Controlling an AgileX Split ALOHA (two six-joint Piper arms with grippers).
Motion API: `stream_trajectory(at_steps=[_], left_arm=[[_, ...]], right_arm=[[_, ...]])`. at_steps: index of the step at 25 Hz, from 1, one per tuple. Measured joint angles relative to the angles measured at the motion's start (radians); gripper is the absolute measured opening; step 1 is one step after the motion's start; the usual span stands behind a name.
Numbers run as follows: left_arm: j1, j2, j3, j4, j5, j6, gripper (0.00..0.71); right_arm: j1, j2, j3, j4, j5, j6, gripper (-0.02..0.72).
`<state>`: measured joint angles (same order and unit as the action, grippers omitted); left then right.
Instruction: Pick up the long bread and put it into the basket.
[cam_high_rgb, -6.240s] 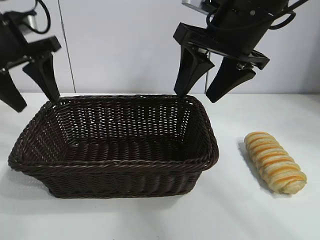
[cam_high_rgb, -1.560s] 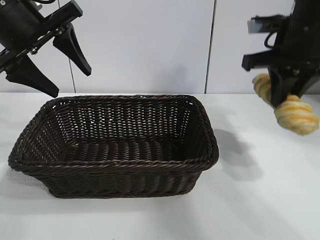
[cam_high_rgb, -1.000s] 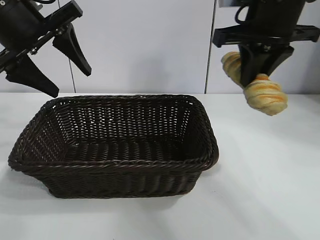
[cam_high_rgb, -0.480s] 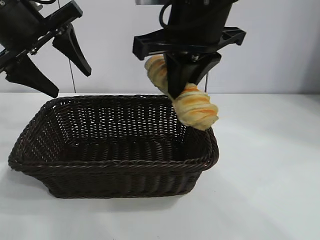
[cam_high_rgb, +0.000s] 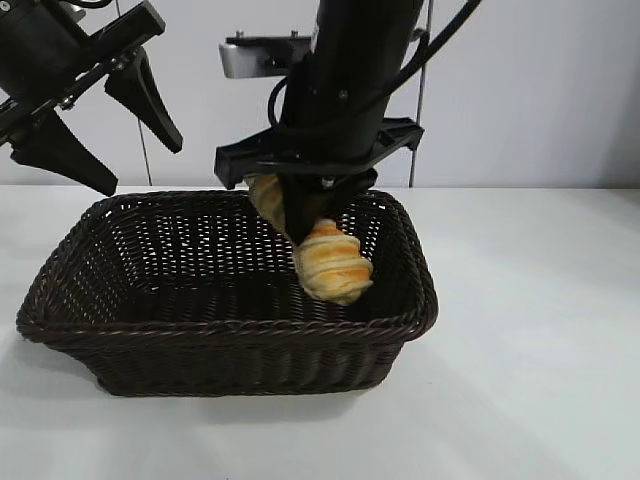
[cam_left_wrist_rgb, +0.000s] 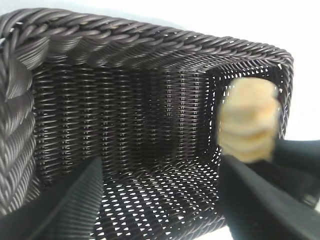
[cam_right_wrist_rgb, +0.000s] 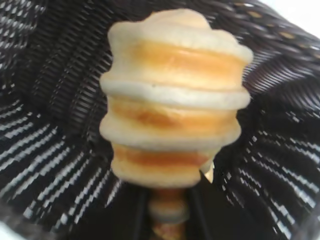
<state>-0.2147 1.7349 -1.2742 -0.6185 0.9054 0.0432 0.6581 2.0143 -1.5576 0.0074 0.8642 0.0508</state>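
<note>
The long bread (cam_high_rgb: 325, 255), golden-tan with orange stripes, hangs tilted in my right gripper (cam_high_rgb: 302, 222), which is shut on its middle. It is inside the mouth of the dark brown wicker basket (cam_high_rgb: 230, 330), at the right half, above the floor. The right wrist view shows the bread (cam_right_wrist_rgb: 172, 100) end-on over the basket weave (cam_right_wrist_rgb: 45, 150), with the right gripper (cam_right_wrist_rgb: 167, 210) pinching it. My left gripper (cam_high_rgb: 95, 135) is open and hovers above the basket's far left corner. The left wrist view shows the left gripper (cam_left_wrist_rgb: 160, 200) over the basket interior (cam_left_wrist_rgb: 125, 110), with the bread (cam_left_wrist_rgb: 248, 120) at the far end.
The white table (cam_high_rgb: 530, 380) lies around the basket, with free room to its right and front. A pale wall (cam_high_rgb: 520, 90) stands behind.
My right gripper has carried the bread left from beyond the basket's right side and lowered it into the basket's mouth. The left arm has moved a little to the right.
</note>
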Motion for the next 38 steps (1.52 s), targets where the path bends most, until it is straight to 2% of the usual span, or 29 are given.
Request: stream_trajectory(at_steps=[4, 10, 13, 24, 33, 38], left_arm=[[0.000, 0.000, 0.000, 0.000, 0.000, 0.000, 0.480], [0.000, 0.000, 0.000, 0.000, 0.000, 0.000, 0.480], [0.000, 0.000, 0.000, 0.000, 0.000, 0.000, 0.480], [0.000, 0.000, 0.000, 0.000, 0.001, 0.000, 0.480], [0.000, 0.000, 0.000, 0.002, 0.005, 0.000, 0.480], [0.000, 0.000, 0.000, 0.002, 0.010, 0.006, 0.480]], right_arm=[[0.000, 0.000, 0.000, 0.000, 0.000, 0.001, 0.154], [0.000, 0.000, 0.000, 0.002, 0.001, -0.004, 0.388], [0.000, 0.000, 0.000, 0.005, 0.005, -0.017, 0.443], [-0.014, -0.026, -0.080, 0.028, 0.073, -0.029, 0.466], [-0.152, -0.048, -0.143, 0.191, 0.187, -0.114, 0.466], [-0.238, -0.077, -0.143, 0.214, 0.238, -0.131, 0.466]])
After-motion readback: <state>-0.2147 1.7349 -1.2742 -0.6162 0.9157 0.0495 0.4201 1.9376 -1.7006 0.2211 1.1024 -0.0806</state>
